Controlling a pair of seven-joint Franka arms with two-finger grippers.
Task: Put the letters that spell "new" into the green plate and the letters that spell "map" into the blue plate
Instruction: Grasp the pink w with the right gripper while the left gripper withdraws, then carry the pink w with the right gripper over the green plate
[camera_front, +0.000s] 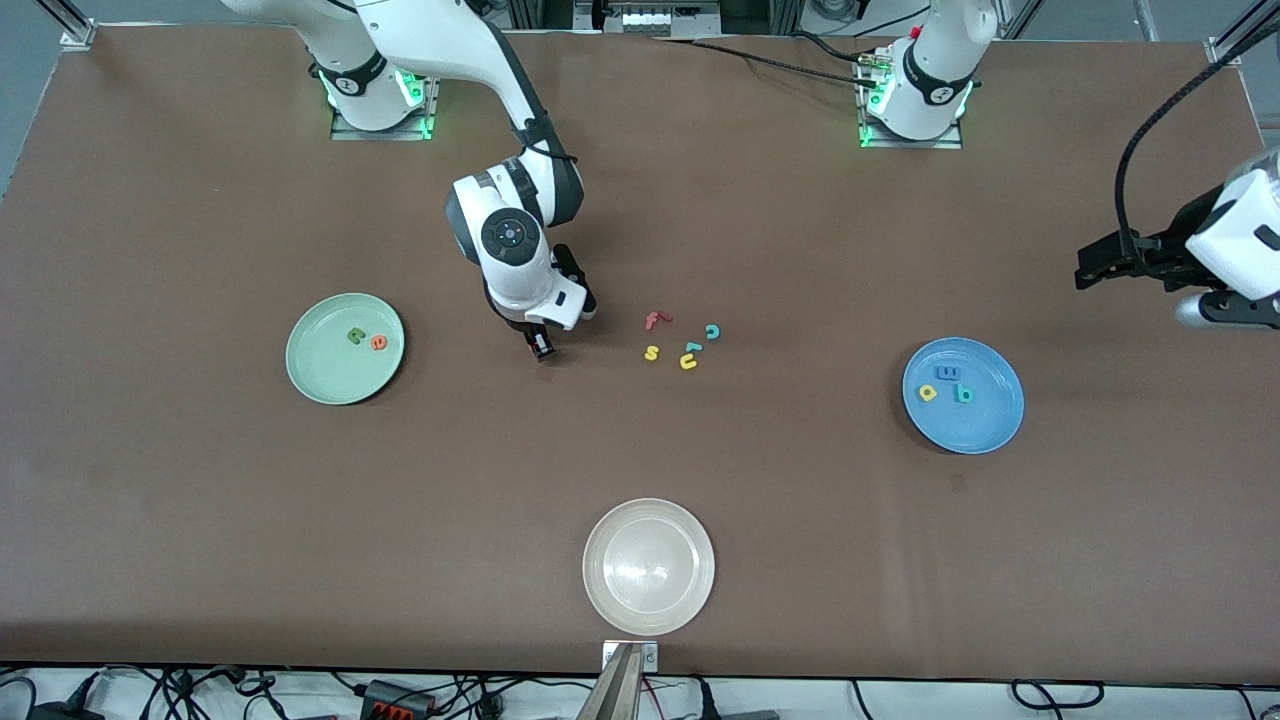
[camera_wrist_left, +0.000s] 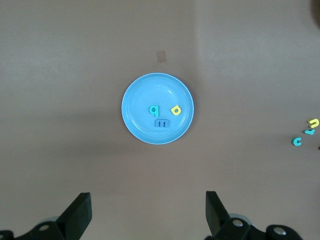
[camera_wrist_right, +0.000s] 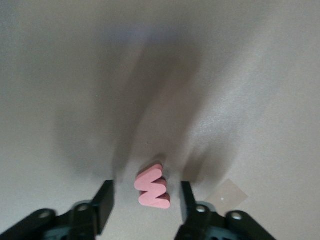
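The salmon-red w (camera_wrist_right: 152, 188) lies on the brown table between the fingers of my right gripper (camera_wrist_right: 147, 184), with a gap on each side. That gripper (camera_front: 542, 348) is open, down at the table between the green plate (camera_front: 310, 330) and the loose letters. The green n (camera_front: 355, 336) and orange e (camera_front: 378, 343) lie in the green plate. The blue plate (camera_front: 985, 415) holds the blue m (camera_front: 947, 373), yellow a (camera_front: 928, 392) and teal p (camera_front: 963, 394). My left gripper (camera_front: 1085, 272) waits open and empty in the air at the left arm's end of the table, looking down on the blue plate (camera_wrist_left: 145, 92).
A loose group lies mid-table: red f (camera_front: 655, 320), yellow s (camera_front: 651, 352), yellow u (camera_front: 688, 362), teal c (camera_front: 712, 331). A white plate (camera_front: 600, 590) stands empty near the table's front edge.
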